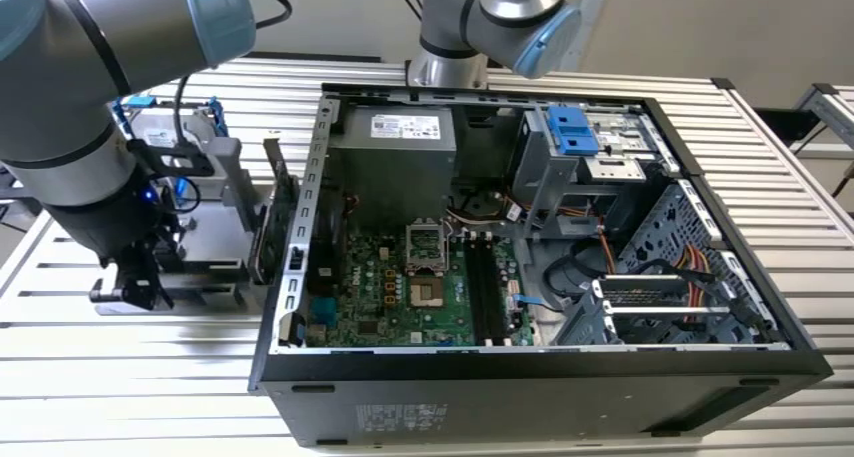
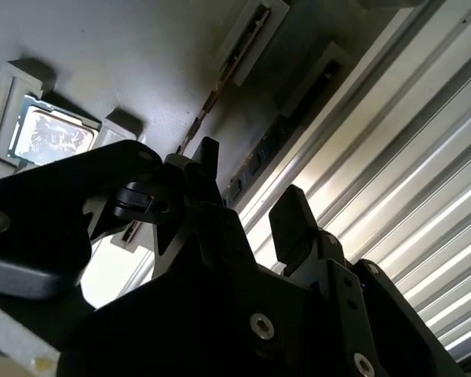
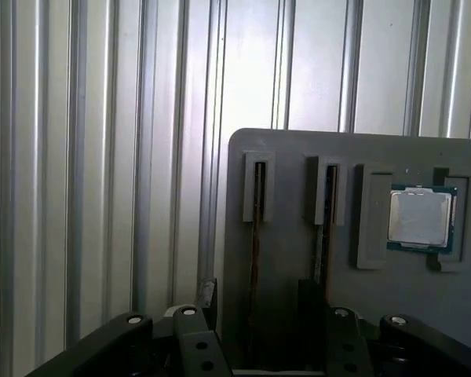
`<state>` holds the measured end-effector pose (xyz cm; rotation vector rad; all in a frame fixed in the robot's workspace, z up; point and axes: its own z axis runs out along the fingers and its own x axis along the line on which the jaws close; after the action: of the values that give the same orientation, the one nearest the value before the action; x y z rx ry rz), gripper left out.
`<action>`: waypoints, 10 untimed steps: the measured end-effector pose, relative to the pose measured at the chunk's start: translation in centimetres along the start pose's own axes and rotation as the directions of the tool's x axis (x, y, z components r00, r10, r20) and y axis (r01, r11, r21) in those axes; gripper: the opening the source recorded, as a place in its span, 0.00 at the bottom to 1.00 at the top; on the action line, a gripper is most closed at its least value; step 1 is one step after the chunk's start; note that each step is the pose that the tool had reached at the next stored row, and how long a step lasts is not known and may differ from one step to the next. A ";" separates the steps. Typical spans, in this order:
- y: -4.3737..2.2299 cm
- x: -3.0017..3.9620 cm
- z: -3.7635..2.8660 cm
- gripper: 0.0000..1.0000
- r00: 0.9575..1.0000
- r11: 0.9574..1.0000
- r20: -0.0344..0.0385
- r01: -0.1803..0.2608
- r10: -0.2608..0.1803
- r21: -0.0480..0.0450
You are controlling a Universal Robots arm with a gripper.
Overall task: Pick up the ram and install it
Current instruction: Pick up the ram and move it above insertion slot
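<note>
In the exterior view the arm reaches in from the upper left, its forearm sloping downward and its wrist turned so the gripper points down at a grey holder. The holder stands on the ribbed metal table, just beside the open computer case on the exterior view's left. In the first wrist view the holder is a flat grey plate with two narrow slots and a pocket holding a processor chip. The ram stands edge-on in the slot farther from the chip (a thin dark line is all that shows of it), and a second stick sits in the neighbouring slot. The gripper's black fingers are spread apart, one to each side of the ram's line, and hold nothing; whether they touch it I cannot tell. Inside the case, the green motherboard lies well apart from the ram.
</note>
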<state>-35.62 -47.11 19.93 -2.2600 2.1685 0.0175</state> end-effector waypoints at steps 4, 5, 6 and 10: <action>0.02 0.00 0.34 1.00 1.000 1.000 0.000 0.001 -0.001 0.000; 0.02 0.01 0.41 1.00 1.000 1.000 0.000 0.001 -0.001 0.000; 0.03 0.01 0.48 1.00 1.000 1.000 0.000 0.001 -0.001 0.000; 0.04 0.01 0.72 1.00 1.000 1.000 0.000 0.001 -0.001 0.000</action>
<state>-35.66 -47.11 19.21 -2.2615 2.1671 0.0174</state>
